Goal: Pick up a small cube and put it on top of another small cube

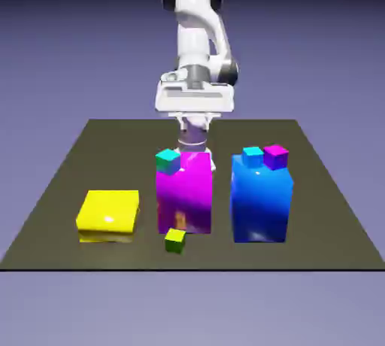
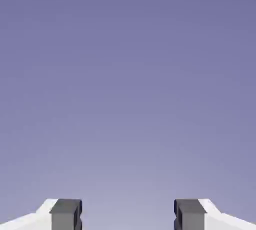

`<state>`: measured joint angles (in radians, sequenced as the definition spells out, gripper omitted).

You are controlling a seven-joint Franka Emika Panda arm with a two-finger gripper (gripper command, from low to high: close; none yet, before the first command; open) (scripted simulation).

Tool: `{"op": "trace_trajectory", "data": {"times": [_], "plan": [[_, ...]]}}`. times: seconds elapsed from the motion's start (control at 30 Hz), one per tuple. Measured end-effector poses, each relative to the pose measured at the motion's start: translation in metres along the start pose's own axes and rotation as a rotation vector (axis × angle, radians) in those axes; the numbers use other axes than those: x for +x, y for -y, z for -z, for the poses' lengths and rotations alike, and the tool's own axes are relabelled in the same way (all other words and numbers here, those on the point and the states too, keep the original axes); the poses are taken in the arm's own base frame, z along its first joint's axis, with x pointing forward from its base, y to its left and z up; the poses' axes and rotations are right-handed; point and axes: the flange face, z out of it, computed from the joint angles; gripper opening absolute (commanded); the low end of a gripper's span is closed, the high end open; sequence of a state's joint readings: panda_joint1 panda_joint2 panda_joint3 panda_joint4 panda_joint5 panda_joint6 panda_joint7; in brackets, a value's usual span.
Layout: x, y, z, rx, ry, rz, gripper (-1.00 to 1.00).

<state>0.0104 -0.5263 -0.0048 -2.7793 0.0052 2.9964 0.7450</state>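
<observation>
Several small cubes show in the exterior view. A teal one (image 1: 168, 160) sits on the front left corner of a tall magenta block (image 1: 185, 194). A cyan one (image 1: 253, 156) and a purple one (image 1: 276, 156) rest side by side on top of a tall blue block (image 1: 261, 198). A green one (image 1: 175, 241) lies on the table in front of the magenta block. My gripper (image 1: 193, 101) hovers behind and above the magenta block, apart from every cube. In the hand view the gripper (image 2: 128, 216) is open, its grey fingertips (image 2: 66, 214) wide apart with only backdrop between them.
A low yellow block (image 1: 109, 215) lies at the exterior view's left, beside the magenta block. The dark table (image 1: 68, 179) ends just in front of the green cube. A narrow gap separates the magenta and blue blocks.
</observation>
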Motion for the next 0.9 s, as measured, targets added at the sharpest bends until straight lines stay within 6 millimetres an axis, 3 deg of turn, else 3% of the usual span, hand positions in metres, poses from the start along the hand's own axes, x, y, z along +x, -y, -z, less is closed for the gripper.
{"op": "trace_trajectory", "data": {"times": [0.23, 0.43, 0.67, 0.9], "plan": [[0.014, -0.011, -0.077, -0.220, 0.220, -0.087, 0.00], [0.017, -0.034, -0.144, -0.411, 0.404, -0.163, 0.00], [0.005, -0.069, -0.219, -0.634, 0.617, -0.244, 0.00], [-0.019, -0.116, -0.285, -0.857, 0.822, -0.322, 0.00]]}}
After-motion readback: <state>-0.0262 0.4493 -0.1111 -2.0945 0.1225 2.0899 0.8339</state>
